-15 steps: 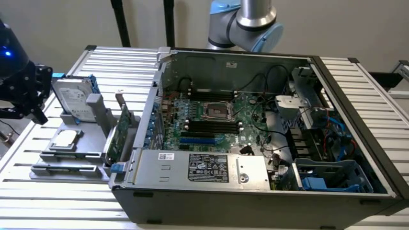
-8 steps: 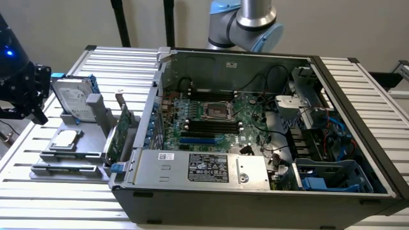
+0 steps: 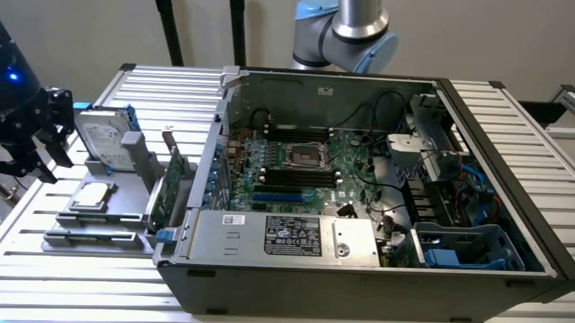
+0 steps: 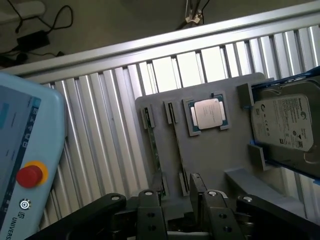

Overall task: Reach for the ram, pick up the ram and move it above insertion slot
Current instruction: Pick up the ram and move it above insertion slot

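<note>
Tool spread and empty, I hovered at nine o'clock from the computer case in the exterior view, over the grey holder on the counter. I judged this the reach. The ram stood on edge in a holder slot, untouched, beside the processor. Gripping it would call for squaring the tool across that thin edge.
</note>
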{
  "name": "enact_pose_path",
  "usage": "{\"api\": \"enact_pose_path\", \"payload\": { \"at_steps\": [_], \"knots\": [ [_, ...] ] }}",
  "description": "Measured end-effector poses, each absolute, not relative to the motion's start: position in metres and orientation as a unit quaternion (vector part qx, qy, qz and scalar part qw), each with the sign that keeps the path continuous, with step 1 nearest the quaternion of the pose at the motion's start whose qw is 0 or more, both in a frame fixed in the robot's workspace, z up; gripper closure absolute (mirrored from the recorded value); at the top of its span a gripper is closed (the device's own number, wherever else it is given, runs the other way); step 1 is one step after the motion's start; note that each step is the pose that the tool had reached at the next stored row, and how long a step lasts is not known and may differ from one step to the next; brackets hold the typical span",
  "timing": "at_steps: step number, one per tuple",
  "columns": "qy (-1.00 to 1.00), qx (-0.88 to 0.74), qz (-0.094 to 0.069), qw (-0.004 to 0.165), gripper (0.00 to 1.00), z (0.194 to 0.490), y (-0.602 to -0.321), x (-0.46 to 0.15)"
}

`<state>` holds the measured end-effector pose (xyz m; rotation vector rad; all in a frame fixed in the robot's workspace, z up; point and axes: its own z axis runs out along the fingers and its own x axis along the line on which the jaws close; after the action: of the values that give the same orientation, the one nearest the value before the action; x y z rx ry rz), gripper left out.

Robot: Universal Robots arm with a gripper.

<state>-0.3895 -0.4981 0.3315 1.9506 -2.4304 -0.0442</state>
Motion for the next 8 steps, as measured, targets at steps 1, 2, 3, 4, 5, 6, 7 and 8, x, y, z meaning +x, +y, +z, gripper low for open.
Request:
{"api": "enact_pose_path", "payload": {
  "at_steps": [1,2,3,4,5,6,7,8],
  "knots": [
    [-0.779,0.627,-0.014,0.012,0.64,0.3303,-0.4991,-0.3895],
    [-0.778,0.628,-0.014,0.012,0.64,0.3291,-0.5001,-0.3895],
    [-0.777,0.629,-0.014,0.012,0.64,0.3277,-0.5010,-0.3895],
    [-0.776,0.631,-0.014,0.012,0.64,0.3264,-0.5019,-0.3894],
    [-0.775,0.632,-0.014,0.012,0.64,0.3252,-0.5027,-0.3894],
    [-0.773,0.634,-0.014,0.012,0.64,0.3239,-0.5035,-0.3895],
    [-0.772,0.635,-0.014,0.012,0.64,0.3228,-0.5042,-0.3895],
    [-0.770,0.637,-0.014,0.012,0.64,0.3214,-0.5048,-0.3895]
  ]
}}
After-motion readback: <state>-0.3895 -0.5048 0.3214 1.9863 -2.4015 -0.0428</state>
